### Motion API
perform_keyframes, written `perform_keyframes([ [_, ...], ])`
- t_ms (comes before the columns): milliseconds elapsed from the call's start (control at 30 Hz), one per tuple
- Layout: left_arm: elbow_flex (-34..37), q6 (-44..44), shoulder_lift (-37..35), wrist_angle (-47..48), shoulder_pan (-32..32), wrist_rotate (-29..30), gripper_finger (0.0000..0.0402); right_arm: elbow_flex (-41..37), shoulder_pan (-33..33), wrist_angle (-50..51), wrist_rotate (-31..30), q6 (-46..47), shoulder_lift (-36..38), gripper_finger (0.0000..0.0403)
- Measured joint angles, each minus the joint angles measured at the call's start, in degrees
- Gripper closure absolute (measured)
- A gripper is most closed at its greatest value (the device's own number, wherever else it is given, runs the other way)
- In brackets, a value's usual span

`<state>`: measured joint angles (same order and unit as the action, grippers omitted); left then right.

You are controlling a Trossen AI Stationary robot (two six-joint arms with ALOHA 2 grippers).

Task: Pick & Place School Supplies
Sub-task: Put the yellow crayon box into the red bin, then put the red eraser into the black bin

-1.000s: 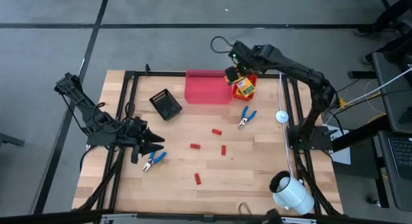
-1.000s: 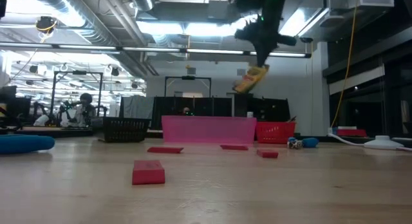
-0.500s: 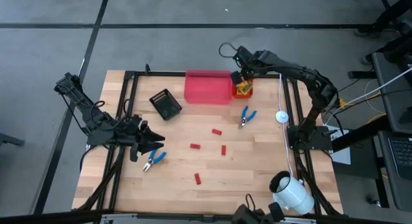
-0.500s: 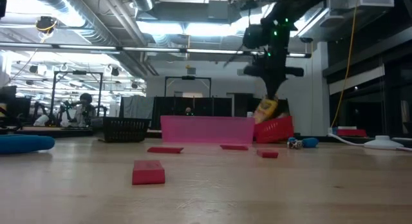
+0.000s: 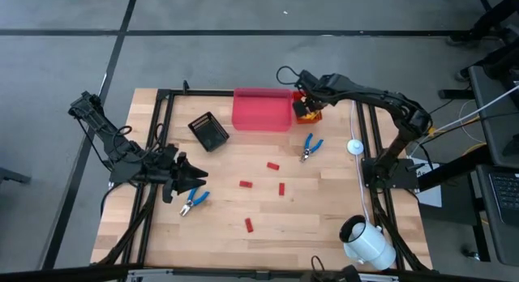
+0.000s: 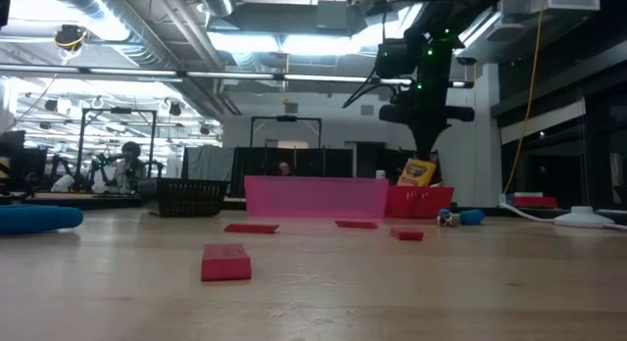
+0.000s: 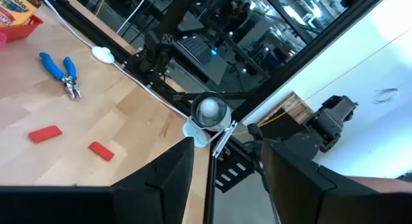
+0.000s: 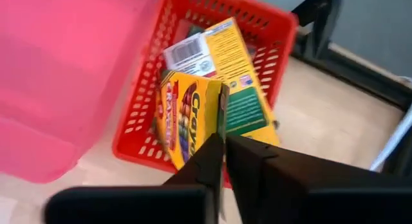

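While the right gripper (image 8: 223, 141) hangs over the orange bin (image 8: 270, 31) at the table's far edge, a crayon box (image 8: 187, 118) is seen standing on end inside it, nipped at its upper edge between nearly closed fingers. Its long axis runs up toward the jaws, and a second box (image 8: 232, 63) leans behind it. The left gripper (image 5: 195, 181) is held with jaws apart, high above the table.
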<state>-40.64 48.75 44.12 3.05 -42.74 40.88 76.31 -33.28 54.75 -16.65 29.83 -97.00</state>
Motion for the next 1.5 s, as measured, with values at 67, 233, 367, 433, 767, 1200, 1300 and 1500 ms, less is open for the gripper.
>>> perform_keyframes([
  [67, 0.0, 0.0, 0.0, -0.7, 0.0, -0.3, 0.0222, 0.0, 0.0, -0.1, -1.6, 1.3, 1.2, 0.0348],
  [233, 0.0, -1.4, 0.0, -2.7, 0.0, -0.4, 0.0222, 0.0, 0.0, -1.9, -5.3, 3.8, 6.4, 0.0295],
  [367, 0.0, -2.5, 0.0, -3.3, 0.0, -0.4, 0.0222, 0.0, 0.0, -2.3, -6.3, 5.3, 9.4, 0.0265],
  [433, 0.0, -2.6, 0.0, -3.3, 0.0, -0.5, 0.0222, 0.0, 0.0, -0.9, -6.2, 7.2, 10.2, 0.0260],
  [767, 0.0, 0.7, 2.3, 1.2, 0.0, -0.7, 0.0222, 0.1, 11.4, 0.5, 11.6, 6.2, 11.0, 0.0284],
  [1200, -3.8, 2.0, 4.6, 21.8, 1.0, -5.4, 0.0222, 0.1, 40.1, -2.2, 13.6, 12.2, 7.6, 0.0287],
  [1300, -8.3, -7.4, 6.6, 23.4, 2.4, -6.6, 0.0221, 0.1, 40.5, -7.4, 12.9, 7.8, 3.0, 0.0286],
  [1500, -18.2, -15.7, 11.4, 32.5, 4.5, -5.0, 0.0221, 0.0, 40.6, -18.2, 17.7, 7.1, -5.5, 0.0286],
])
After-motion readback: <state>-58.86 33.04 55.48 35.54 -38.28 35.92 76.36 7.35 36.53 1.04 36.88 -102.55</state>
